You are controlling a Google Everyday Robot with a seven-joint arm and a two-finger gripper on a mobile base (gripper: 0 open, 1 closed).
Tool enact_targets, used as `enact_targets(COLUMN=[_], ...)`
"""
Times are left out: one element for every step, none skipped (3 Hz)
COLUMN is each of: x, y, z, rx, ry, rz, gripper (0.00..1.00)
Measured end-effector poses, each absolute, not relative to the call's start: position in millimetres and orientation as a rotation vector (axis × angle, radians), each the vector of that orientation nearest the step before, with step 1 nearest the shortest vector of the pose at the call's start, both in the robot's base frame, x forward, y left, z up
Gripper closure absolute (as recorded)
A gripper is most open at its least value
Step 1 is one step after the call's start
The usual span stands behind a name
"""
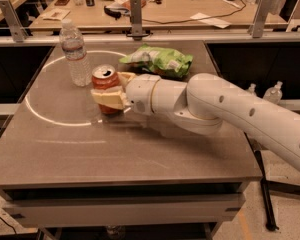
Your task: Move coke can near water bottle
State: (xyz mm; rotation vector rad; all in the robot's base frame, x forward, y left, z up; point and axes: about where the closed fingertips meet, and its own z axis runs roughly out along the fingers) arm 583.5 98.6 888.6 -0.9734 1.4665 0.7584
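Observation:
The coke can (104, 80), red with a silver top, stands upright near the table's middle left. My gripper (113, 88) is shut on the coke can, one cream finger in front of it and one behind, with the white arm reaching in from the right. The water bottle (75, 53), clear and ribbed with a white cap, stands upright just left of and behind the can, a small gap apart.
A green chip bag (159, 60) lies behind the arm at the back middle of the grey table (140, 149). A white ring of light curves across the table's left part. Two tiny clear bottles (272, 91) stand off the table's right. A cluttered desk lies beyond.

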Motion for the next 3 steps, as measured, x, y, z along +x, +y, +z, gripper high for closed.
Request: enact_targets(x=[617, 617, 631], y=[84, 85, 91], z=[895, 895, 894], rx=[-0.91, -0.91, -0.9], ry=[1.469, 1.469, 1.473], rz=[0.706, 0.706, 0.691], gripper=[1.0, 1.0, 1.0])
